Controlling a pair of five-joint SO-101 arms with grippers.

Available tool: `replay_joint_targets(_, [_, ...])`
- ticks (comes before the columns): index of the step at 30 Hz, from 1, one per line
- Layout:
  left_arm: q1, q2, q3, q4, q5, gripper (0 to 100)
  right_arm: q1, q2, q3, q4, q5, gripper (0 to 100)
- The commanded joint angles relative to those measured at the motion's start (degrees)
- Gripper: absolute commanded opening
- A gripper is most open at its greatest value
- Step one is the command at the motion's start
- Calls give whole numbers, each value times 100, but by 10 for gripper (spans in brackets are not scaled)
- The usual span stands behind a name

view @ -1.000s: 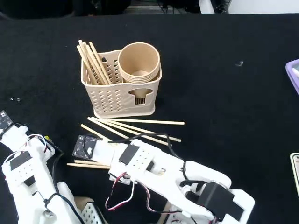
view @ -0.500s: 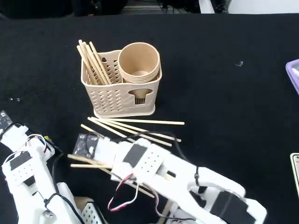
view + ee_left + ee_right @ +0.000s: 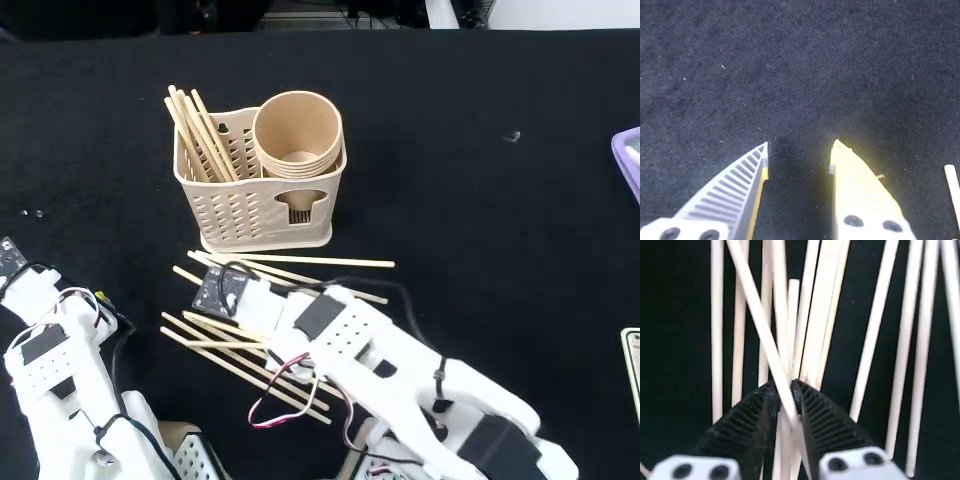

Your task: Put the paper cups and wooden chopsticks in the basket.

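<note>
A beige slotted basket [image 3: 250,215] stands on a black table [image 3: 480,200]. A stack of paper cups [image 3: 298,130] sits in one of its compartments, and a bundle of wooden chopsticks [image 3: 198,130] leans upright in the compartment beside it. More loose chopsticks [image 3: 300,261] lie scattered flat on the table just in front of the basket, on the side nearer the arms. The right gripper [image 3: 785,385] is down among these, its jaws drawn almost together with a single slanted chopstick [image 3: 766,335] pinched between them, lying across several others. The left gripper [image 3: 799,150] hangs over bare table, well away from the basket, jaws spread and holding nothing. The step in hand appears to be lifting one stick out of the pile. To do it well, the grip should probably be firm before rising, since a thin round stick can twist or slide out. The lift should go straight up so that sticks touching it are not dragged along. The stick should then be tipped toward upright and lowered into the compartment holding the other sticks, not into the cups.
</note>
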Motion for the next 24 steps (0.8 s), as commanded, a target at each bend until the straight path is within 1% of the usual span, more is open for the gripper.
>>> replay_joint_targets(1, [57, -79, -127, -114, -9, 205, 88, 145, -22, -237, 18, 121])
replay_joint_targets(4, [57, -79, -127, -114, -9, 205, 88, 171, -75, -334, 26, 98])
replay_joint_targets(8, [57, -79, -127, -114, -9, 205, 88, 189, -277, -334, 18, 8])
replay_joint_targets(17, [57, -79, -127, -114, -9, 205, 88, 207, -400, -334, 18, 13])
replay_joint_targets(19, [57, -79, -127, -114, -9, 205, 88, 215, -400, -316, 18, 42])
replay_joint_targets(23, [57, -79, -136, -114, -9, 205, 88, 215, -365, -343, 9, 184])
replay_joint_targets(24, [57, -79, -136, -114, -9, 205, 88, 215, -365, -343, 9, 202])
